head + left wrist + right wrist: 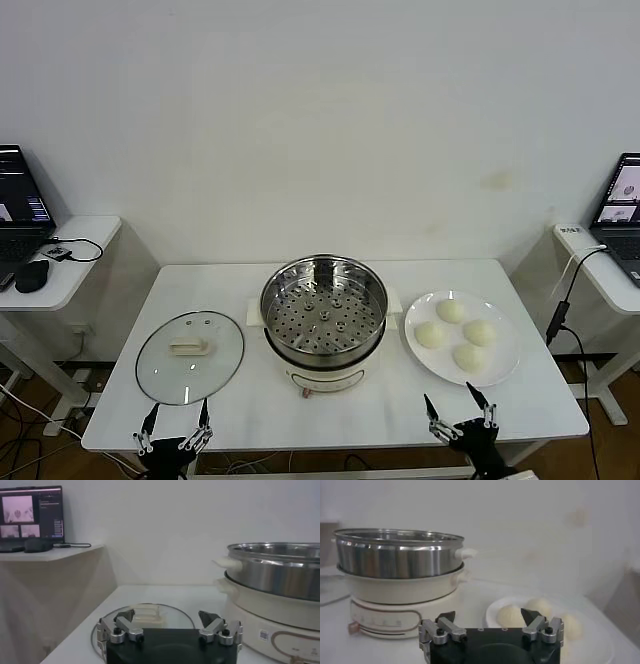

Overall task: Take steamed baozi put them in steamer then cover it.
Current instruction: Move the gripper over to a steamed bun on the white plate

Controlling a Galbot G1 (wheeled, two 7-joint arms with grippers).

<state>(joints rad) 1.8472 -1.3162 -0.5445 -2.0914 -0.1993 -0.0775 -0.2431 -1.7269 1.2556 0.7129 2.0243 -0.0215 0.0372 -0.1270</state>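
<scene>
- Head view showed both arms low at the near edge of the tabletop [330,415]: the left end effector [177,414] just in front of the cover [190,357], the right end effector [460,404] just in front of the plate [505,370]. Both had their fingers spread apart and held nothing.
- The steamed baozi [451,310] lay on the plate to the right of the steamer [324,309]; four buns, clustered close together, none yet in the pot. The step in hand was judged to be the first pick, and the right arm looked the natural one for it, being nearest.
- To do it well, the right end effector should descend over one bun at the edge of the cluster, straddle its widest part and close gently; the buns looked soft and smooth, so a hard squeeze could dent them, and a neighbour could be nudged off the plate.
- The steamer was open-topped: a shiny, round stainless-steel pot with a perforated tray inside, seated on a cream-white base. Its raised metal wall would call for lifting the bun clear before lowering it in.
- The cover lay flat on the tabletop left of the steamer: clear glass, metal-rimmed, with a flat cream handle at its centre, seen in the left wrist view [145,616] just beyond the left fingertips.
</scene>
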